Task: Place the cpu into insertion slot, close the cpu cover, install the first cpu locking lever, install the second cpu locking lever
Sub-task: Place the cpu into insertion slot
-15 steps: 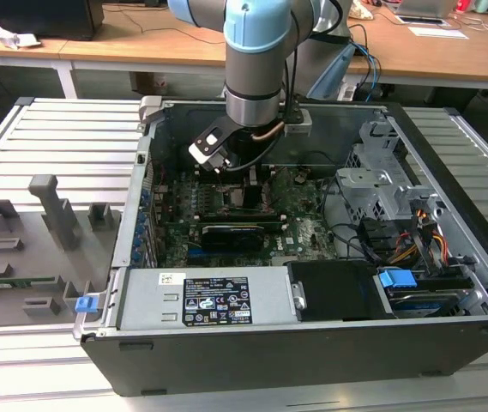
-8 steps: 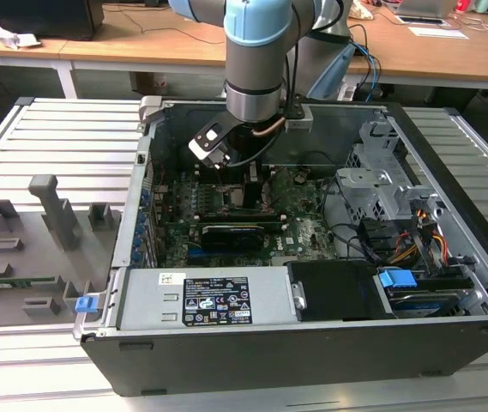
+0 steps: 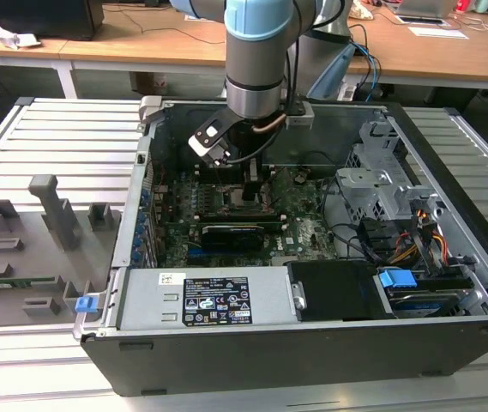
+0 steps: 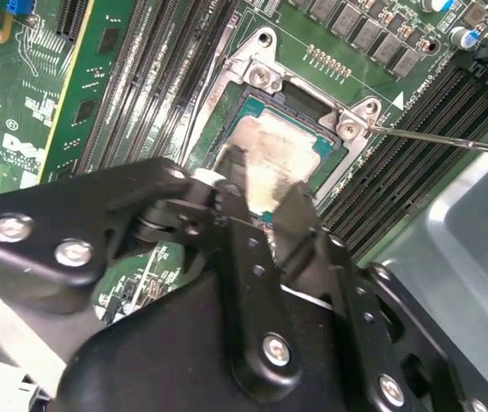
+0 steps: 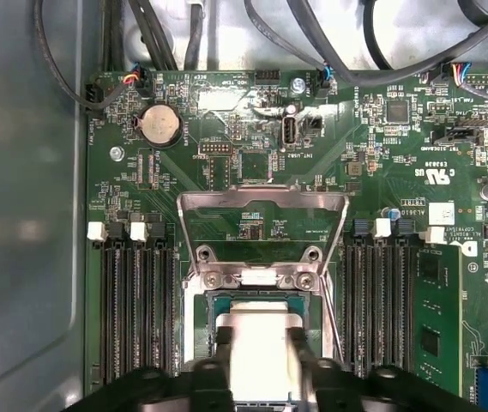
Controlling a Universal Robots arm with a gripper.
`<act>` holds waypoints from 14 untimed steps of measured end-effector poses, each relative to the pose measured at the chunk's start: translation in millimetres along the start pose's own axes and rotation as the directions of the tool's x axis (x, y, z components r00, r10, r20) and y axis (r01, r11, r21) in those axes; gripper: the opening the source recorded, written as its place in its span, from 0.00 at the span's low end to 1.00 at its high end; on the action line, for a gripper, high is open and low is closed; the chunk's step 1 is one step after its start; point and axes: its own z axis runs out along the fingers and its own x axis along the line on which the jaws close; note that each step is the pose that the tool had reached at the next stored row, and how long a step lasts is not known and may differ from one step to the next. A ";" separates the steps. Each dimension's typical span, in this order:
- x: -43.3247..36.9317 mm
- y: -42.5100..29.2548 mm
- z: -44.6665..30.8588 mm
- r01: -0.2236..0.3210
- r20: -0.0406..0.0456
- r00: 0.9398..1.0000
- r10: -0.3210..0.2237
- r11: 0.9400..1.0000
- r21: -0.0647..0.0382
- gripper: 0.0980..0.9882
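My gripper (image 5: 261,365) is down inside the computer case over the insertion slot (image 5: 212,300), its two black fingers (image 5: 224,348) set against opposite sides of the cpu (image 5: 261,339). The cpu's dull silver top lies level in the slot (image 4: 245,107), seen between the fingers in both wrist views, cpu (image 4: 274,146), gripper (image 4: 265,193). The cpu cover (image 5: 261,202) stands raised and open beside the slot, a silvery frame with the green board showing through its window. A thin wire locking lever (image 4: 449,139) sticks out sideways from the slot. In the exterior view the gripper (image 3: 255,193) hangs over the board's middle.
Long black memory slots (image 5: 136,309) flank the socket on both sides. A long black card (image 3: 239,233) lies in front of the socket, the power supply (image 3: 218,296) in front of that. A drive cage (image 3: 389,180) and cables fill the exterior view's right; a grey fixture (image 3: 46,215) stands outside the case.
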 end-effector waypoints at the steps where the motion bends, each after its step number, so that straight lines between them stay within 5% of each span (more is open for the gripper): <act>1: 0.0 0.0 -0.5 0.000 0.000 1.000 0.000 1.000 0.000 0.27; 4: 0.0 0.1 -2.1 0.000 0.000 1.000 0.000 1.000 0.000 0.07; 7: 0.1 0.2 -3.9 0.000 0.000 1.000 0.000 1.000 0.000 0.01; 14: 0.2 0.3 -6.1 0.000 0.000 1.000 0.000 1.000 0.000 0.01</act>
